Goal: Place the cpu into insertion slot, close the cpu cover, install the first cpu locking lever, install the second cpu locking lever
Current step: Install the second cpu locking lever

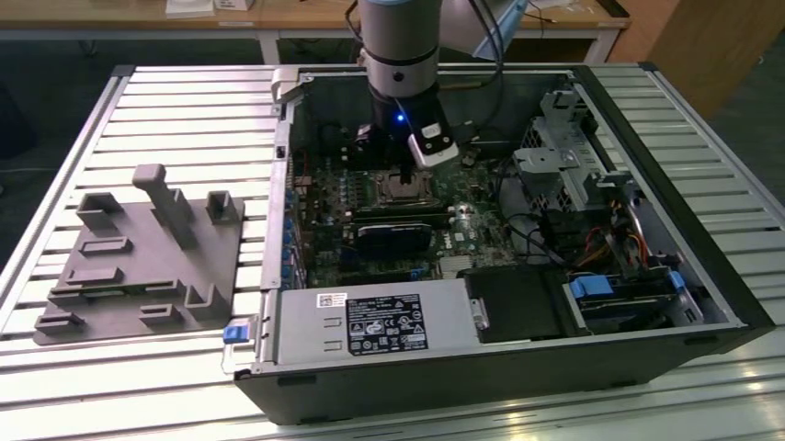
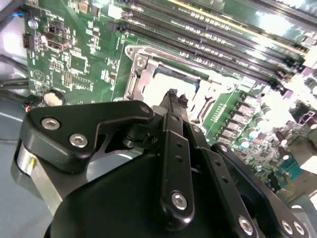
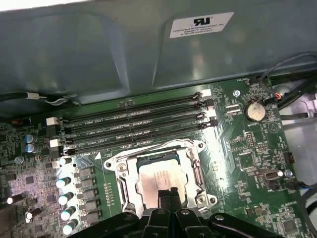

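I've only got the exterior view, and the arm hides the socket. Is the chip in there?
Observer: Yes. In the first wrist view the chip lies flat in the socket.
Operator: And the cover?
Observer: The cover frame lies down around the chip, whose silvery top shows through the cut-out.
Operator: Where's the gripper?
Observer: The gripper is over the chip's edge, fingertips together; I can't tell whether it touches.
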{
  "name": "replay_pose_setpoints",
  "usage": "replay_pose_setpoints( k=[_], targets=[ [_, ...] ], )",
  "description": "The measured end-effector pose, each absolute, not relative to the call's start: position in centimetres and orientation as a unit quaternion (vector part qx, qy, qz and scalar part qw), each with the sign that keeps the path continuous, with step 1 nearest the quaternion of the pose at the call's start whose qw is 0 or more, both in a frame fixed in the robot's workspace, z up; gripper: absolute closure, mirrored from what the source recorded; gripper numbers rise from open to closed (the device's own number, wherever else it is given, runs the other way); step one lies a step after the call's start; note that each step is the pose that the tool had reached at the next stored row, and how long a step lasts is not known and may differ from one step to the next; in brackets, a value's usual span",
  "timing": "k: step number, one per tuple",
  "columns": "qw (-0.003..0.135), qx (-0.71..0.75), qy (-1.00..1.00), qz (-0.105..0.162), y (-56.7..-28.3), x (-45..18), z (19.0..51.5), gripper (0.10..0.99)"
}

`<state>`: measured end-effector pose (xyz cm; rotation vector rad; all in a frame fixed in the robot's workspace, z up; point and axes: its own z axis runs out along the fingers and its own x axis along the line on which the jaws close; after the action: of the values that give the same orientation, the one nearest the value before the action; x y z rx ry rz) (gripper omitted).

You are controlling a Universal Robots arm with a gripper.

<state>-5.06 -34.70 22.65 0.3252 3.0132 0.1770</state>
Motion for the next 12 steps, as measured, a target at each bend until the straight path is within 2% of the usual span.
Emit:
replay_pose_setpoints(
  k=[3,12],
  targets=[
    [0.054,0.106,0.992,0.046,-34.60,-5.06,22.66,0.980],
    [0.053,0.106,0.992,0.046,-34.14,-4.94,22.66,0.980]
  ],
)
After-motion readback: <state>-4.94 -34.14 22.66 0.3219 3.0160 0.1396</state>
